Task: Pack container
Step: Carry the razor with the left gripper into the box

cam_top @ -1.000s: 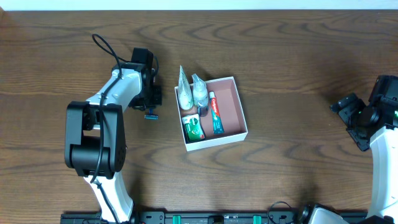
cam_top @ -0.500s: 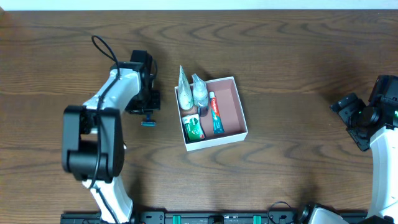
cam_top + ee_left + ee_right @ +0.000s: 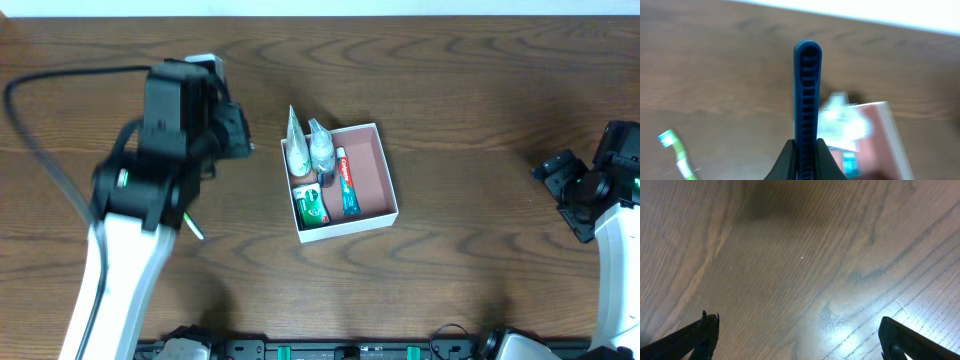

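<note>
Left arm (image 3: 130, 250) swings up off the table (image 3: 450, 80), looming larger and blurred, left gripper (image 3: 807, 50) raised from the wood, green toothbrush (image 3: 193, 226) now uncovered beneath.

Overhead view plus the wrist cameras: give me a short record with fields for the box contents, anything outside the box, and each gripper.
box: white box, left part filled, right part bare
contents: two pale pouches, toothpaste tube, green packet
outside: green toothbrush lying on the table
left gripper: shut on a blue ridged stick
right gripper: open, empty, over bare wood
</note>
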Robot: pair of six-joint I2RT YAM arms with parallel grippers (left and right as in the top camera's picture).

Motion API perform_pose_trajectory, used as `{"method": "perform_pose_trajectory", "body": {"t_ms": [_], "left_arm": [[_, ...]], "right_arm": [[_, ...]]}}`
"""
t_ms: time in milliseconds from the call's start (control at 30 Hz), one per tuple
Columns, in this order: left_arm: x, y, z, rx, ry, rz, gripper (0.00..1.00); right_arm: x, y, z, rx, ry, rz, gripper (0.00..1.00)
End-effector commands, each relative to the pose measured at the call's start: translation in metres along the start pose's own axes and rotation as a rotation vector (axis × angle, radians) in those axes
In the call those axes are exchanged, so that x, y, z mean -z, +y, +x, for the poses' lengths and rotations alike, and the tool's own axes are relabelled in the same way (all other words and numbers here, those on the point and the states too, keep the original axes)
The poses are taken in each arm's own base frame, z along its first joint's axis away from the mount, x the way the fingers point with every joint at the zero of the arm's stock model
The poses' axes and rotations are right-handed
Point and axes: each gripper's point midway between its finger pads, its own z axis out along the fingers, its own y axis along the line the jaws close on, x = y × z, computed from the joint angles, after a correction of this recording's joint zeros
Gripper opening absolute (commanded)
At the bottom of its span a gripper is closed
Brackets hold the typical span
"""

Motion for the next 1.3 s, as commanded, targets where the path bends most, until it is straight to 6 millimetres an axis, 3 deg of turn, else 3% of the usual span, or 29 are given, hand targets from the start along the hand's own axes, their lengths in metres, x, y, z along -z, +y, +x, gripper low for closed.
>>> {"method": "perform_pose_trajectory", "body": {"t_ms": [0, 100, 233, 433, 533, 767, 1267], "left_arm": [[0.024, -0.027, -0.004, 0.057, -0.072, 0.051, 0.06], [0.032, -0.054, -0.001, 0.038, -0.107, 0.086, 0.06], [0.021, -0.092, 0.01, -0.005, -0.112, 0.103, 0.06], [-0.031, -0.149, 0.043, -0.074, -0.069, 0.087, 0.06], [-0.059, -0.164, 0.061, -0.076, -0.029, 0.076, 0.06], [-0.112, -0.165, 0.101, -0.081, 0.076, -0.012, 0.06], [-0.165, -0.153, 0.149, -0.021, 0.182, -0.127, 0.06]], "right_arm": [[0.002, -0.001, -0.004, 0.008, -0.01, 0.003, 0.99], [0.002, -0.001, -0.004, 0.008, -0.01, 0.003, 0.99], [0.002, -0.001, -0.004, 0.008, -0.01, 0.003, 0.99], [0.002, -0.001, -0.004, 0.008, -0.01, 0.003, 0.99], [0.002, -0.001, -0.004, 0.008, -0.01, 0.003, 0.99], [0.002, -0.001, -0.004, 0.008, -0.01, 0.003, 0.99], [0.002, -0.001, -0.004, 0.008, -0.01, 0.003, 0.99]]}}
